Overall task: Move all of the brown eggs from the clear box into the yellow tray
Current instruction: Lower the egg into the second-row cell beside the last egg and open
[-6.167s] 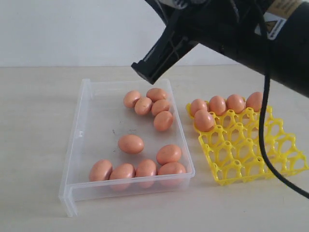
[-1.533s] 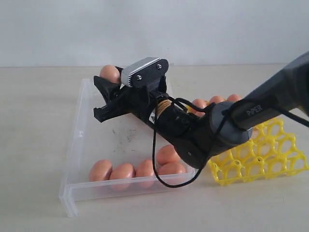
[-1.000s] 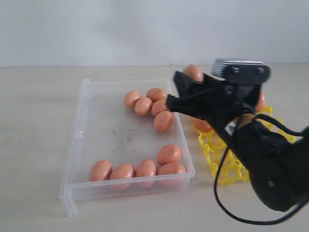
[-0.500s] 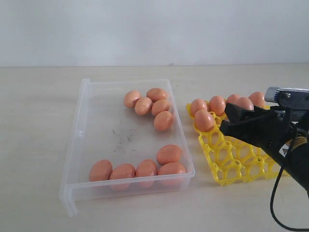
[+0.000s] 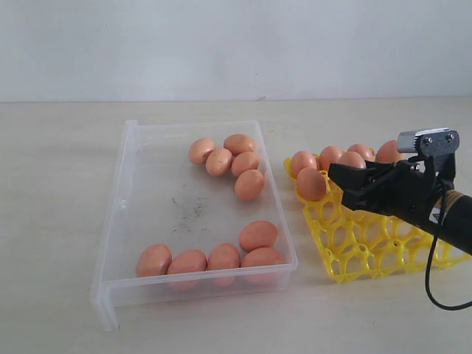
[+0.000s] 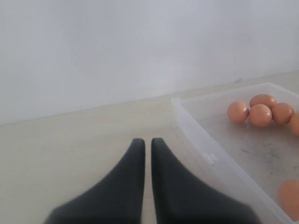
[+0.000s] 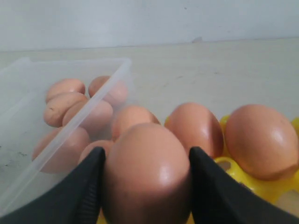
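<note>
The right gripper (image 7: 147,155) has its fingers (image 7: 86,196) clamped on one brown egg (image 7: 147,182), one pad on each flank across its widest part. It hangs low over the yellow tray (image 5: 383,254), just beside the seated eggs (image 5: 302,162) along the tray's side nearest the counter's (image 5: 59,221) far edge. Ten loose eggs (image 5: 249,184) lie in the clear box (image 5: 129,192), five bunched at its far end and five at its near end. The left gripper (image 6: 145,144) hovers over bare counter beside the box, fingers pressed together and empty.

An egg is light and rigid, but its shell is brittle and its skin smooth. A hold across the waist is probably safest; nearer either end the curve would likely let it squirt free. The squeeze should stay gentle, and the release should come only once it sits in a cup. Touching neighbours leave the pads little room.
</note>
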`<move>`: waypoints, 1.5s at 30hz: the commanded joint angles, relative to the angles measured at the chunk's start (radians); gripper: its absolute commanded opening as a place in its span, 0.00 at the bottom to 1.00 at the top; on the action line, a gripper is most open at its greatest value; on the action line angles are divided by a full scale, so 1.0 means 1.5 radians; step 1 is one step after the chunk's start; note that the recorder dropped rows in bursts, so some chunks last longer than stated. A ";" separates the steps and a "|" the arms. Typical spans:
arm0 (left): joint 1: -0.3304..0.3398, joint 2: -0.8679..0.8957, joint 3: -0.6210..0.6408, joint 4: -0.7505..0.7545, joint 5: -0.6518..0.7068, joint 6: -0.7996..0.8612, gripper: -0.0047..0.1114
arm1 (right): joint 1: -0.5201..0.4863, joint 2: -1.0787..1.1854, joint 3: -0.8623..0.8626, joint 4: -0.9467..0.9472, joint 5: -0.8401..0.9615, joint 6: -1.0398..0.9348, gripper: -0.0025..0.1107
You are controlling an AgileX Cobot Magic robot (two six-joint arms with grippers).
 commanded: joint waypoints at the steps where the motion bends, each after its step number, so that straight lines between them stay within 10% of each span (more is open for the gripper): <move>1: -0.004 -0.001 0.003 -0.002 -0.002 -0.003 0.07 | -0.007 0.009 -0.006 0.017 -0.008 -0.017 0.02; 15: -0.004 -0.001 0.003 -0.002 -0.002 -0.003 0.07 | -0.007 0.042 -0.019 0.024 -0.008 -0.029 0.03; 25: -0.004 -0.001 0.003 -0.002 -0.002 -0.003 0.07 | -0.007 0.042 -0.019 0.012 -0.008 -0.025 0.48; 45: -0.004 -0.001 0.003 -0.002 -0.002 -0.003 0.07 | -0.007 -0.086 0.032 -0.005 -0.008 -0.028 0.48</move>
